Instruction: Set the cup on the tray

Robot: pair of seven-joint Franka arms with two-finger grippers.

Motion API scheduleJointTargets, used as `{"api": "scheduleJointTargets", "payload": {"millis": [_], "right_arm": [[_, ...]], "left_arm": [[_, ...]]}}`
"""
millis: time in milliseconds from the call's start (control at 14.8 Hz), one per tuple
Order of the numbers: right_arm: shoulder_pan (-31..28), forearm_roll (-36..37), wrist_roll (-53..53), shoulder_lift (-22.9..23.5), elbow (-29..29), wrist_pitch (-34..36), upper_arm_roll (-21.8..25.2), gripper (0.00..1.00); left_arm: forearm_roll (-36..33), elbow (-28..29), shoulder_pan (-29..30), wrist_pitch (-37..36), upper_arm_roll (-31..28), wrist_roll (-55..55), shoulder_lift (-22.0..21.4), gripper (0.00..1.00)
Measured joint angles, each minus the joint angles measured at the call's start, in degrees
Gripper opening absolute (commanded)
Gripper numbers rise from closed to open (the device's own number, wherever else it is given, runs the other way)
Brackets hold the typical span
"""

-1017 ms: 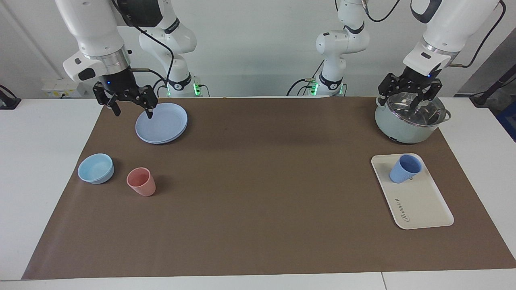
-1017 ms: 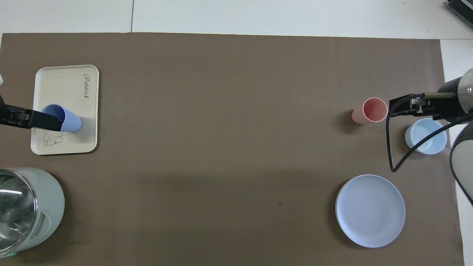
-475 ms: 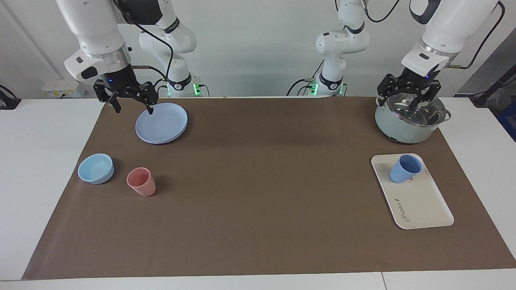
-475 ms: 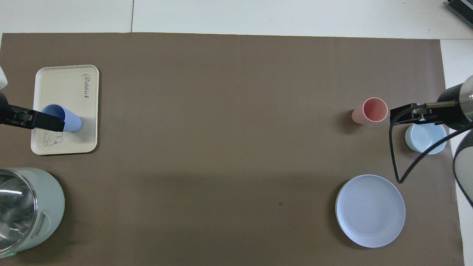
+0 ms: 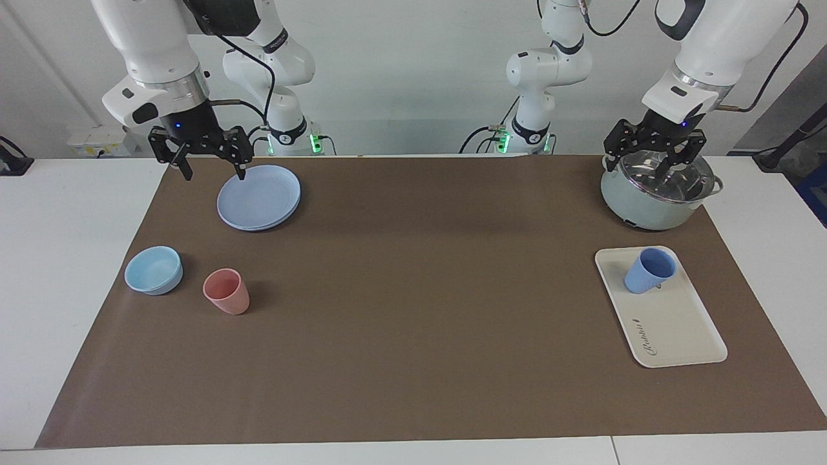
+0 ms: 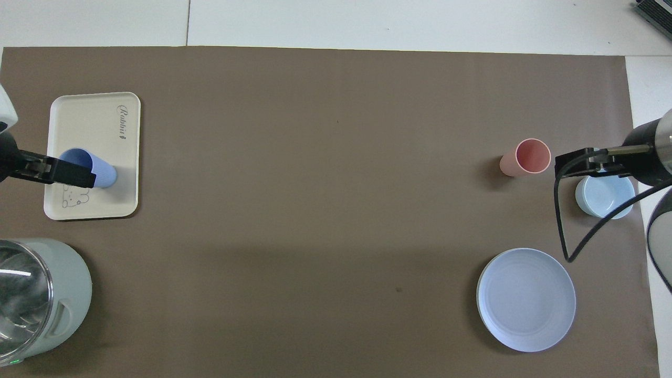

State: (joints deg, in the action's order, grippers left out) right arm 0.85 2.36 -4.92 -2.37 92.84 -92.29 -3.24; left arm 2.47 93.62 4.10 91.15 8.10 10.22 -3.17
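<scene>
The periwinkle-blue cup [image 5: 648,270] [image 6: 103,175] stands upright on the cream tray [image 5: 678,326] [image 6: 89,123], at the tray's end nearer the robots. Nothing holds it. My left gripper [image 5: 652,163] hangs open in the air near the cup, but well above it. In the overhead view one of its dark fingers [image 6: 67,174] covers part of the cup's rim. My right gripper [image 5: 213,173] [image 6: 580,163] is open and empty, raised high near the pink cup and the light-blue bowl.
A pale green pot with a glass lid [image 5: 654,197] [image 6: 58,294] sits nearer the robots than the tray. At the right arm's end lie a round blue plate [image 5: 260,197] [image 6: 525,299], a light-blue bowl [image 5: 154,270] [image 6: 604,202] and a pink cup [image 5: 226,292] [image 6: 526,157].
Both grippers have hardly moved, still open. The cup and tray have not moved.
</scene>
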Motion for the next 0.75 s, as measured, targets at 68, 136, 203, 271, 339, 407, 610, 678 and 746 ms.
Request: {"api": "scheduleJointTargets", "payload": {"millis": [68,136,203,271,339,407,610,678,746], "right_arm": [[0.00,-0.22,-0.32,0.00,0.03,0.00,-0.01,1.00],[0.00,-0.77,-0.56,0.00,0.05,0.02,0.00,1.00],[0.00,-1.34,-0.63,0.00,0.06,0.02,0.00,1.00],[0.00,-1.59,-0.66,0.00,0.06,0.03,0.00,1.00],[0.00,-1.68,-0.66,0.00,0.06,0.03,0.00,1.00],[0.00,-1.72,-0.66,-0.01,0.07,0.03,0.00,1.00],[-0.01,-1.74,-0.66,-0.02,0.11,0.04,0.00,1.00],[0.00,-1.74,-0.67,-0.02,0.12,0.04,0.00,1.00],[0.00,-1.74,-0.67,-0.02,0.14,0.04,0.00,1.00]], "left_arm": [[0.00,0.02,0.00,0.00,0.00,0.00,0.00,1.00],[0.00,0.03,0.00,0.01,0.00,0.00,0.00,1.00],[0.00,0.03,0.00,0.02,0.00,0.00,0.00,1.00],[0.00,0.03,0.00,0.03,0.00,0.01,0.00,1.00],[0.00,0.04,0.00,0.03,0.00,0.02,0.00,1.00],[0.00,0.04,0.00,0.04,0.00,0.03,0.00,1.00],[0.00,0.06,0.00,0.04,0.00,0.04,0.00,1.00],[0.00,0.06,0.00,0.05,0.00,0.03,0.00,1.00],[0.00,0.07,0.00,0.05,0.00,0.03,0.00,1.00]]}}
